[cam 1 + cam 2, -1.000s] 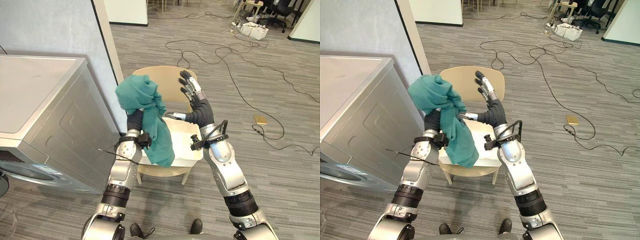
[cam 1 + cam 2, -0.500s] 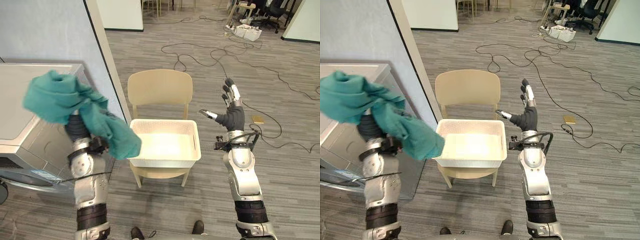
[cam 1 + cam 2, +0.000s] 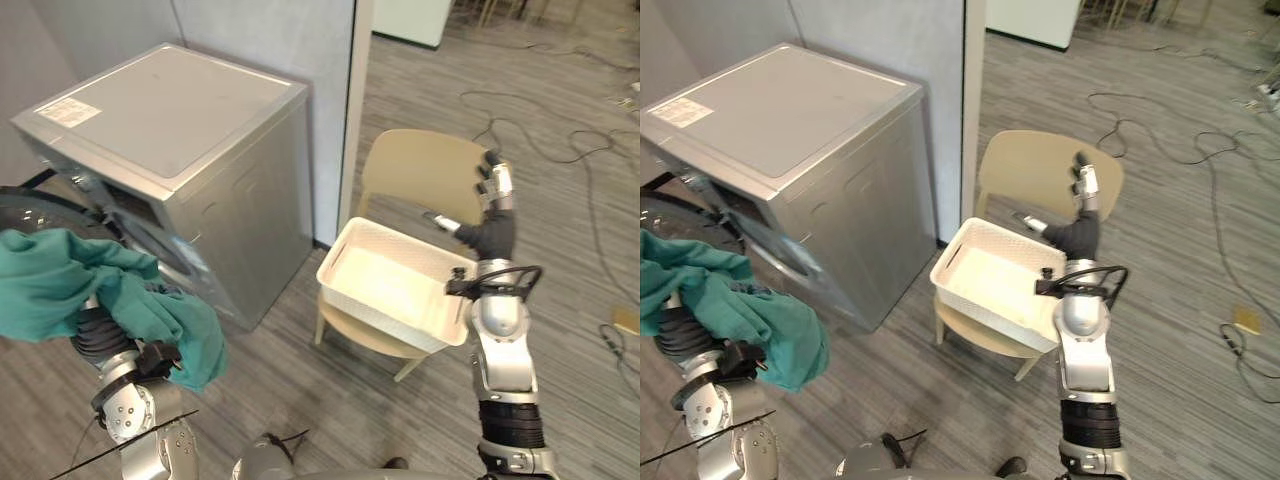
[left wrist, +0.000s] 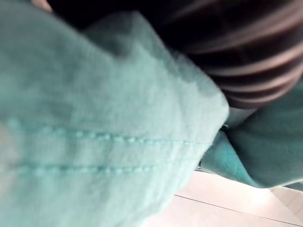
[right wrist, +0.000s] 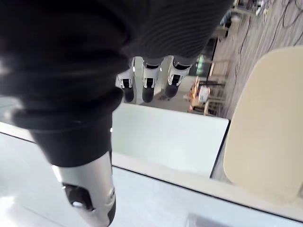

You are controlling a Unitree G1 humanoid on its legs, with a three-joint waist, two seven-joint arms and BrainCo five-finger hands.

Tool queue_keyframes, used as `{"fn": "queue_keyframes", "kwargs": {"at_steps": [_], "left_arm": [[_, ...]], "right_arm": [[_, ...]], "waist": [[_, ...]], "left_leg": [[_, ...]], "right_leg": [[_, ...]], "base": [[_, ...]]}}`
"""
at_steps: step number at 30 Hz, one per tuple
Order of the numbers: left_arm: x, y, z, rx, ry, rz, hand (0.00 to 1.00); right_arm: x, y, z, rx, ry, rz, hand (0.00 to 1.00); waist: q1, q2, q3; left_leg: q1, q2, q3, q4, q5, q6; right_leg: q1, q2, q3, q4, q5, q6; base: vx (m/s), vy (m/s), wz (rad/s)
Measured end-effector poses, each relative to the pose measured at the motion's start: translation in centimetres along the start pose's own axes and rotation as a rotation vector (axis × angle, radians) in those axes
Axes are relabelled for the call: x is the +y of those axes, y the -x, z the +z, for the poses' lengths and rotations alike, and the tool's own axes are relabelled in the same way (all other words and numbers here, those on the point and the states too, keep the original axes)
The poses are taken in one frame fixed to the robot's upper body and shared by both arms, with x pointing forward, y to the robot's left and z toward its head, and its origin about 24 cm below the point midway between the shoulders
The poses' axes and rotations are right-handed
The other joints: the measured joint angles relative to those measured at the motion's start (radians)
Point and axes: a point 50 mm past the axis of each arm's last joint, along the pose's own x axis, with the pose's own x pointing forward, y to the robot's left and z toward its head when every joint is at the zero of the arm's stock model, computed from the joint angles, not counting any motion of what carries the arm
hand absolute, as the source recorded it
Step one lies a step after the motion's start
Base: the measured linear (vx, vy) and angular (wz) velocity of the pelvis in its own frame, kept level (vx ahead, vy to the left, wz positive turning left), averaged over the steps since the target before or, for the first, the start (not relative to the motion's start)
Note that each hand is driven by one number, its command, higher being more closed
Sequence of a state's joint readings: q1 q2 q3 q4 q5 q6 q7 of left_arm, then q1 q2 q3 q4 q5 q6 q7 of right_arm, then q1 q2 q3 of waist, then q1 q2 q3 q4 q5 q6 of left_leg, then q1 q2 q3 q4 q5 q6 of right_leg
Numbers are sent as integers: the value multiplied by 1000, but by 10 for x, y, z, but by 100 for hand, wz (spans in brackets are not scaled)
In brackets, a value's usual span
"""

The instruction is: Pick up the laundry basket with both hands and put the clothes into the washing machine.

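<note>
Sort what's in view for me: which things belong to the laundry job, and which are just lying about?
Job:
- teal clothes, bunched up in front of the washing machine
- white laundry basket, on the chair, nothing visible inside
- right hand, open, raised above the basket

Lying about:
- beige chair, merely supporting the basket
- black cables on the floor
- small tan object on the floor

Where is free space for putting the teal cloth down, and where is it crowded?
Free: the washing machine top, bare except a label at one corner; the inside of the white basket on the chair; the floor between machine and chair. Crowded: the basket's right side, where the open right hand hovers, and the machine's front, where the teal cloth hangs.
</note>
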State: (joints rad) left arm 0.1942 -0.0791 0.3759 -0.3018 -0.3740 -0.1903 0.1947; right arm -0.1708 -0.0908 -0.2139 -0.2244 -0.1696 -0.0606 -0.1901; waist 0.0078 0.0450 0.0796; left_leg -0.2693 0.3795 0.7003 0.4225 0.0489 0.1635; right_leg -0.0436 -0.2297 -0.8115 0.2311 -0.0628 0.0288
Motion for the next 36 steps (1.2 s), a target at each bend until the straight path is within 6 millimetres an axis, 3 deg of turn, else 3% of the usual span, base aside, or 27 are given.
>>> {"fn": "queue_keyframes", "kwargs": {"at_steps": [1, 2, 3, 4, 5, 8, 9, 10, 11, 12, 13, 15, 18, 20, 25, 27, 29, 30, 31, 32, 33, 34, 36], "left_arm": [[-3, -4, 3, -16, 6, -15, 100], [-6, -7, 8, -44, 13, -27, 100], [-9, -5, -1, -12, 30, -22, 100], [-14, -2, -12, 40, 31, -47, 100], [-17, -1, -15, 59, 32, -63, 100], [-22, 6, -32, 155, 26, -104, 100], [-24, 11, -40, 197, 24, -133, 100], [-29, 14, -46, 225, 27, -162, 100], [-32, 15, -48, 238, 32, -178, 100], [-40, 20, -53, 263, 40, -221, 100], [-45, 25, -56, 283, 45, -252, 100], [-49, 34, -63, 328, 45, -286, 100], [-44, 49, -73, 401, 27, -300, 100], [-49, 55, -76, 434, 30, -325, 100], [-70, 65, -80, 464, 61, -431, 100], [-71, 66, -80, 472, 61, -441, 100], [-74, 72, -83, 497, 65, -454, 100], [-75, 73, -84, 502, 69, -455, 100], [-73, 73, -84, 502, 65, -444, 100], [-71, 72, -84, 501, 64, -437, 100], [-68, 72, -84, 507, 61, -426, 100], [-68, 73, -85, 510, 60, -427, 100], [-68, 75, -86, 526, 55, -431, 100]], "right_arm": [[-10, 2, -4, 20, 14, -47, 0], [-16, 4, -7, 35, 13, -78, 0], [-29, 8, -9, 44, 50, -123, 0], [-42, 12, -10, 51, 89, -167, 0], [-46, 13, -12, 61, 102, -184, 0], [-45, 25, -22, 134, 105, -184, 0], [-42, 28, -24, 146, 101, -174, 0], [-41, 31, -26, 158, 104, -165, 0], [-40, 33, -27, 167, 102, -161, 0], [-40, 40, -32, 195, 101, -154, 0], [-38, 46, -36, 224, 98, -138, 0], [-33, 57, -39, 257, 92, -95, 0], [-22, 65, -28, 230, 59, -44, 0], [-14, 69, -20, 201, 20, -8, 0], [5, 80, -18, 219, -67, 76, 0], [11, 85, -17, 231, -110, 106, 0], [15, 90, -15, 239, -129, 131, 0], [19, 91, -13, 239, -160, 149, 0], [27, 91, -7, 219, -182, 193, 0], [30, 90, -3, 204, -197, 209, 0], [33, 90, 3, 180, -239, 222, 0], [33, 90, 4, 180, -243, 220, 0], [32, 90, 3, 187, -250, 198, 0]], "waist": [[-29, -41, -13], [-31, -83, -9], [-17, -19, -5], [-40, 14, -7], [-49, 22, -3], [-44, 7, 10], [-48, 4, 11], [-52, 1, 14], [-57, -2, 16], [-77, -8, 21], [-85, -14, 31], [-88, -23, 38], [-88, -39, 47], [-83, -50, 46], [-80, -62, 35], [-84, -84, 17], [-87, -58, 2], [-102, -40, 3], [-84, -14, 4], [-69, -2, 4], [-41, 14, 2], [-40, 15, 1], [-40, -15, 16]], "left_leg": [[20, -64, -44, -60, -14, 2], [29, -61, -8, 51, -115, 32], [53, 40, 13, 197, -221, -86], [87, 30, 18, 116, -246, -226], [89, 12, 23, 76, -267, -233], [89, -90, -20, 11, -275, -202], [100, -141, -45, -6, -279, -189], [107, -203, -81, -33, -276, -159], [109, -233, -107, -44, -276, -138], [108, -280, -172, -59, -284, -104], [110, -309, -229, -69, -282, -76], [128, -347, -307, -110, -267, -51], [190, -371, -348, -152, -263, -54], [226, -390, -389, -160, -272, -58], [302, -398, -503, -160, -322, -97], [335, -404, -545, -150, -371, -129], [351, -359, -552, -49, -409, -176], [270, -291, -518, 183, -404, -197], [206, -199, -461, 410, -344, -218], [175, -149, -439, 517, -282, -214], [94, -55, -422, 727, -191, -205], [61, -33, -422, 785, -195, -205], [-16, 5, -394, 840, -218, -174]], "right_leg": [[-13, 12, 10, -94, 2, -15], [-21, -10, -2, -118, 71, -43], [15, 23, -71, -93, 81, -24], [18, 23, -129, -78, 78, -19], [18, 18, -154, -76, 78, -18], [31, -78, -198, -6, 82, -6], [31, -146, -191, 71, 54, -36], [10, -217, -118, 170, 25, -82], [-7, -241, -50, 214, 7, -110], [-45, -232, 158, 277, -54, -135], [-80, -164, 357, 333, -105, -97], [-122, -48, 501, 397, -161, -63], [-183, 55, 507, 405, -182, -55], [-227, 90, 508, 369, -181, -53], [-289, 119, 507, 227, -140, -27], [-265, 98, 479, 214, -85, -59], [-204, 99, 419, 224, -85, -65], [-161, 129, 391, 215, -112, -76], [-109, 179, 392, 198, -132, -93], [-79, 205, 407, 190, -142, -105], [-24, 244, 440, 160, -154, -120], [0, 250, 447, 140, -154, -120], [90, 241, 493, 61, -153, -118]], "base": [[-186, 49, 163], [-205, -10, 142], [-136, 55, 135], [-131, 130, 137], [-130, 262, 121], [-131, 287, 78], [-71, 370, 95], [-59, 378, 108], [-38, 370, 143], [9, 228, 163], [17, 154, 167], [77, 40, 136], [148, 3, 103], [192, -25, 73], [314, -57, 68], [506, -171, 66], [482, -153, 73], [679, -199, 36], [561, -172, -14], [707, -129, -101], [464, -34, -93], [654, -43, -81], [458, -12, -34]]}}
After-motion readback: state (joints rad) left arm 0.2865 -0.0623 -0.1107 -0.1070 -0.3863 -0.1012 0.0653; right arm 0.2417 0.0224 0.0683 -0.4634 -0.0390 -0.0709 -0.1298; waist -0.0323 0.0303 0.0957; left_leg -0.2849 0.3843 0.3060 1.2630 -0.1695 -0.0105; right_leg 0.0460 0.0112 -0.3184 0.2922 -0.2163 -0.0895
